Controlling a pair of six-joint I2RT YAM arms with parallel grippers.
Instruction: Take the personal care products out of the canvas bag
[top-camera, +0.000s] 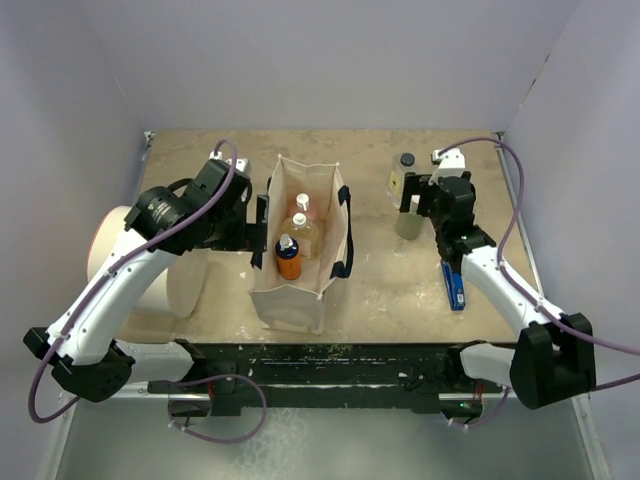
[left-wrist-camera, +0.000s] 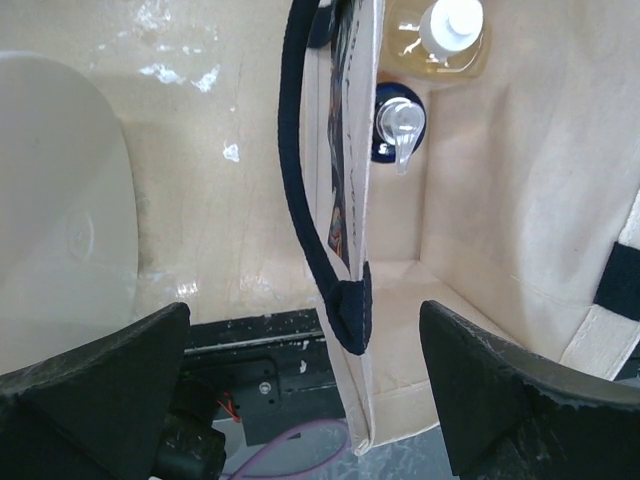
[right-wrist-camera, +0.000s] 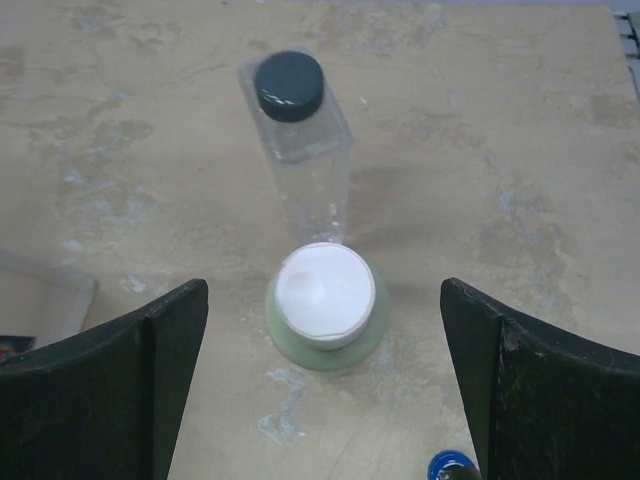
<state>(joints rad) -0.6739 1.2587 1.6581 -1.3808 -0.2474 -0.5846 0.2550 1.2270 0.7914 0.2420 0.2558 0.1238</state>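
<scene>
The beige canvas bag (top-camera: 300, 290) stands upright in mid-table with its mouth open. Inside it are a pink pump bottle (top-camera: 302, 207), a yellowish white-capped bottle (top-camera: 300, 233) and an orange pump bottle (top-camera: 288, 258). My left gripper (top-camera: 256, 222) is open astride the bag's left wall (left-wrist-camera: 352, 210) and black strap (left-wrist-camera: 297, 190), one finger outside and one inside. Out on the table stand a clear black-capped bottle (right-wrist-camera: 300, 140) and an olive-green white-capped bottle (right-wrist-camera: 325, 297). My right gripper (right-wrist-camera: 325, 385) hangs open above the green bottle, touching nothing.
A large white cylinder (top-camera: 150, 265) stands left of the bag, close to my left arm. A flat blue-and-black tool (top-camera: 455, 285) lies under my right forearm. Grey walls enclose the table on the far side and on both flanks.
</scene>
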